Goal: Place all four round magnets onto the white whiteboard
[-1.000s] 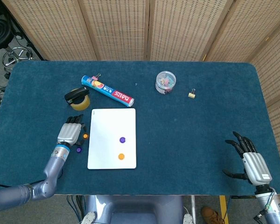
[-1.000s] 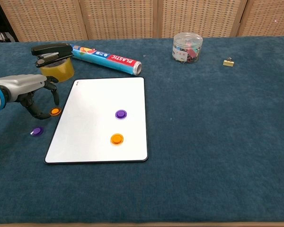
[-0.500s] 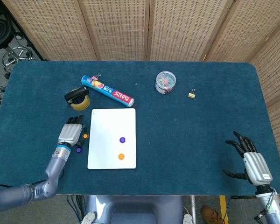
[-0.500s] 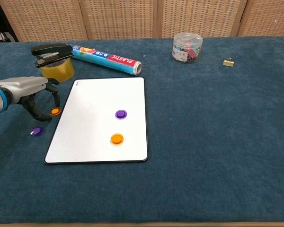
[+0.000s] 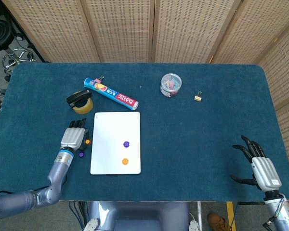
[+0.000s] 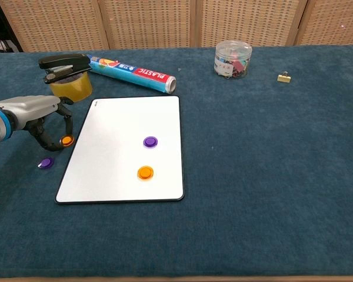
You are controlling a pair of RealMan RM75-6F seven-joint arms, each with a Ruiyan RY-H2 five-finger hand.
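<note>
Orange magnet on table just left of whiteboard, under curled fingers of left hand; grasp unclear. Probably small, light, hard, slippery: pinch by rim

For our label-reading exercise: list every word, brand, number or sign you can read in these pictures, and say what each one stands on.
"PLASTIC": white letters on the red band of the plastic-wrap roll, seen tilted in the chest view.
The smaller print on the roll's blue end is too blurred to read.
No readable text shows on the whiteboard, stapler, tape roll or clip jar.
</note>
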